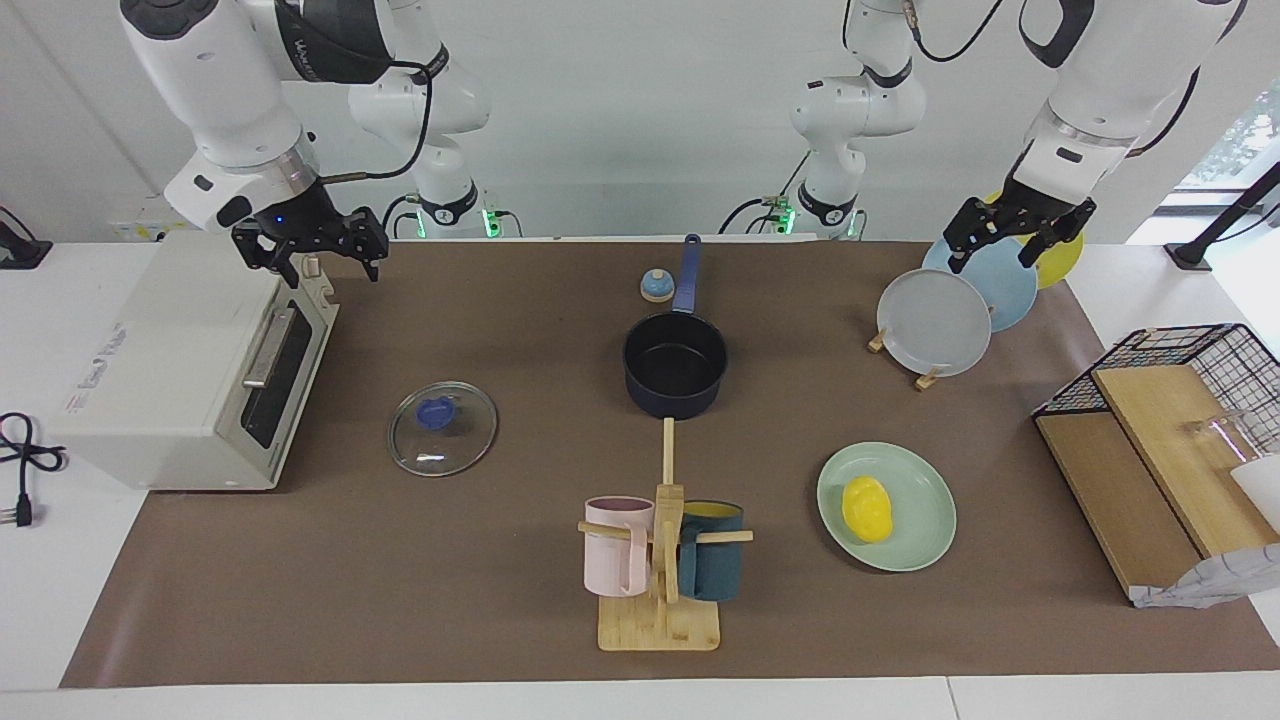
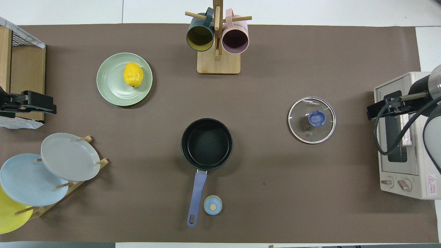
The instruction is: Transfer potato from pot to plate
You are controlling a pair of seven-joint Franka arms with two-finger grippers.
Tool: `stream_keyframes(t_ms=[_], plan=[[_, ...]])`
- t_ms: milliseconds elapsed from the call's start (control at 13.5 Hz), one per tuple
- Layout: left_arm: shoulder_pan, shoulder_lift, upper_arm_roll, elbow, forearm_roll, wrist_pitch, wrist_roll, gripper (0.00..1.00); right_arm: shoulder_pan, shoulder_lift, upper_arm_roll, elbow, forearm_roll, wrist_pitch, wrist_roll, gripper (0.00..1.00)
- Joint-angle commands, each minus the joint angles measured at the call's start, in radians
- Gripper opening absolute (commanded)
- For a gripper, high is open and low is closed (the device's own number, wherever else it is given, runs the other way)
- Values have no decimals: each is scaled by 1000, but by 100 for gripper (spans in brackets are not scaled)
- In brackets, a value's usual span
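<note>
Potato (image 1: 866,508) lies on plate (image 1: 925,535), well apart from pot (image 1: 676,366); pot farther toward robots, nothing inside. Left gripper (image 1: 1010,240) up over plate rack (image 1: 925,378), jaws open, holding nothing. Right gripper (image 1: 318,250) up over toaster oven (image 1: 180,370), jaws open, holding nothing.

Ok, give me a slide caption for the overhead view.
Potato resting on the mint plate, pot empty mid-table, both arms waiting at the table's ends.
</note>
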Motion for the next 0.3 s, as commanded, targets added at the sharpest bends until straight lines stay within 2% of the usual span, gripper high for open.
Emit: stream_keyframes(t_ms=[0,223], plan=[[16,-11,-4,-9,-17,15,4,100,-13,-16,11,-17,6,12,13,100],[13,-11,-3,-9,-17,10,4,100,-13,-16,11,-18,6,12,13,100]])
